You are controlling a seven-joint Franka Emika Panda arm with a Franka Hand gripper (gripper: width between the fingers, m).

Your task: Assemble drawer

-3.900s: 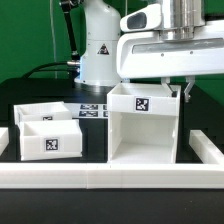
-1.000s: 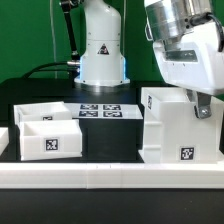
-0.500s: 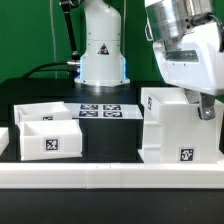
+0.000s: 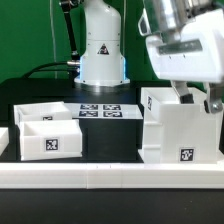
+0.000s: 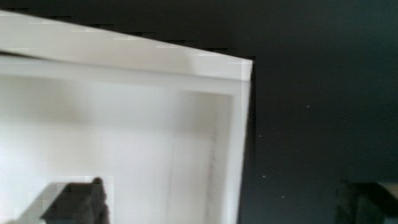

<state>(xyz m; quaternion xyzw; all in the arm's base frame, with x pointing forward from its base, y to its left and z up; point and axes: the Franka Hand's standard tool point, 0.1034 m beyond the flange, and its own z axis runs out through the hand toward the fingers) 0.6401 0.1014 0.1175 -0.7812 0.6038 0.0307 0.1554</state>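
Lifting off the case (image 4: pixel 178 128), the fingers (image 4: pixel 212 103) stand apart.

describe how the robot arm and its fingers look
Bulky arm of smooth, rounded white shells. Its base column carries a black triangle sticker; black cables run behind it. The fingers are dark, almost black.

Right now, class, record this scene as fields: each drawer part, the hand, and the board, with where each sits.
case: exterior view's right, standing, tags on two faces
front tray: exterior view's left, open side up
rear tray: just behind front tray
hand: open, at case's top edge
marker board: flat on table, behind, between trays and case
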